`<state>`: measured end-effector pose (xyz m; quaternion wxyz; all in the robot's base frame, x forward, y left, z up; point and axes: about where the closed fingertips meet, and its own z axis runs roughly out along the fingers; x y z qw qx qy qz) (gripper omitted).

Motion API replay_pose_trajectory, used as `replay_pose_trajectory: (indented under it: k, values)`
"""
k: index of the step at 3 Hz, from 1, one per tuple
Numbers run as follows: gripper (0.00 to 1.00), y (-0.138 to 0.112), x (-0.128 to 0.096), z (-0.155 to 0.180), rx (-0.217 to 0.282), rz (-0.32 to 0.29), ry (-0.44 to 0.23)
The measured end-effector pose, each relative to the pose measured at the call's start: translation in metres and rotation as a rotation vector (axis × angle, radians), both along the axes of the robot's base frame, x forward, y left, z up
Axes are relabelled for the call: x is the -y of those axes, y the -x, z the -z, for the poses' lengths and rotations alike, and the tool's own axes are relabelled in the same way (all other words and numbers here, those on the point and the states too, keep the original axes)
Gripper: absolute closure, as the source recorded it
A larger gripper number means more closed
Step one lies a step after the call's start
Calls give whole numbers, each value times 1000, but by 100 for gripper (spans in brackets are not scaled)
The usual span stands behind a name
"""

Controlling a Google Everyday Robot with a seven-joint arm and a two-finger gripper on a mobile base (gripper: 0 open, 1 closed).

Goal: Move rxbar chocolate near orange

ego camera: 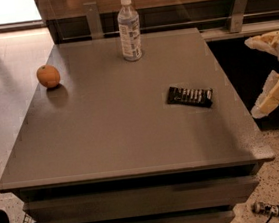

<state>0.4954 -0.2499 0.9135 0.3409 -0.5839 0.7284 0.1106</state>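
Daylight brightens the pale floor [2, 58] at the far left. Moving in from there, we meet the orange [48, 76], which sits on the grey tabletop [114, 151] close to its left edge and toward the back, with a dim reflection just in front of it. Further along, at the back and about the middle, we see a clear plastic bottle [129, 29] standing upright with a white cap and a pale label. To the right of the middle lies the rxbar chocolate [190, 96], flat on the tabletop, its black wrapper and white lettering facing up and its long side running roughly left to right, slightly tilted. It is well apart from the orange, with the bottle farther back between them, and nothing touches it. Past the right edge of the tabletop, off the surface, the gripper [252, 78] hangs before a dark background. Its cream jaws stand wide apart and hold nothing, and we see them near the bar's side of the tabletop but clear of it.
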Motion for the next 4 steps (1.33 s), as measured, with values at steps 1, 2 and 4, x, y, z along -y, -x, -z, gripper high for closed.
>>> replay_pose_trajectory:
  k: [1,2,4]
  values:
    - [0,-20,-5,28,42,-41,-134]
    - [0,-34,-13,46,58,-76,-219]
    - [0,-53,-37,75,44,-102,-328]
